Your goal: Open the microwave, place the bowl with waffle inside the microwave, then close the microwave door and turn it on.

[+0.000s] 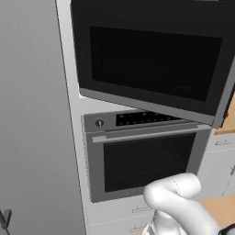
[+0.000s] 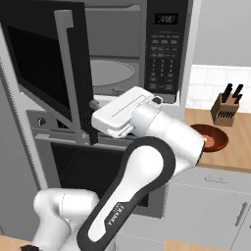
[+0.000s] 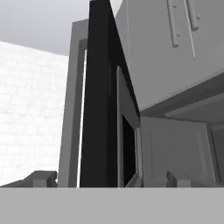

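Your gripper (image 2: 93,128) sits at the lower free edge of the microwave door (image 2: 46,63), jaws spread wide and holding nothing — one dark fingertip (image 2: 94,104) shows just beside the door's bottom corner. The door stands swung out to the left, so the microwave (image 2: 117,59) is open: grey cavity and glass turntable (image 2: 110,73) lie up and behind the jaws, with the keypad panel (image 2: 165,49) to the right. In the hand view the door's black edge runs as a tall vertical slab straight ahead of the jaws.

What matters next, in my judgement: the bowl with waffle (image 2: 212,138) rests on the wooden counter (image 2: 235,147), well apart and off to the right of the jaws, lower than the cavity, near the knife block (image 2: 225,110). You'd need to back clear of the door edge and swing right — the bowl is round, so no long axis to match; take it by the rim.
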{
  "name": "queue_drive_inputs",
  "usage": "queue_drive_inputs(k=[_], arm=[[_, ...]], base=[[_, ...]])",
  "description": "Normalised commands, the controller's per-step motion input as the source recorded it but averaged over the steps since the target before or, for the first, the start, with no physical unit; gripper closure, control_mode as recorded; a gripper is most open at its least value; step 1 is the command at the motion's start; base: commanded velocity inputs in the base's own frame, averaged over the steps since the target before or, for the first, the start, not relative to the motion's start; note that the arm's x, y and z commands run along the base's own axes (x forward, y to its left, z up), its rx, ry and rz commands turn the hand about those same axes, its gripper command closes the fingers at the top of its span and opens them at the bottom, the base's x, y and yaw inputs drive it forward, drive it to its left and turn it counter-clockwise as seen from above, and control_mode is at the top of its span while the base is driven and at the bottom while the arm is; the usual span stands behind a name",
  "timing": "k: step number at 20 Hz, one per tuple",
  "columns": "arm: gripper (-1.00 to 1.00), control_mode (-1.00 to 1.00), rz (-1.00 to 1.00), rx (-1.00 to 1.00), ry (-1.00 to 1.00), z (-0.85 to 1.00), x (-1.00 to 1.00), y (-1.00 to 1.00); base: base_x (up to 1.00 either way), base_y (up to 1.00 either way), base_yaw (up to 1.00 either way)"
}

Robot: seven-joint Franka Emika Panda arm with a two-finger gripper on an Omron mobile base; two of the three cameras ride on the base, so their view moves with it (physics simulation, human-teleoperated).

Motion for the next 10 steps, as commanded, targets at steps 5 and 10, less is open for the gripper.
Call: queue_drive_inputs(k=[5,10], arm=[[-1.00,-1.00,0.13,-0.01,0.16,-0.03,0.54,0.15],[-1.00,-1.00,0.09,-0.01,0.06,-0.21,0.43,0.26]], base=[[0.00,0.00,0.00],[0.00,0.00,0.00]])
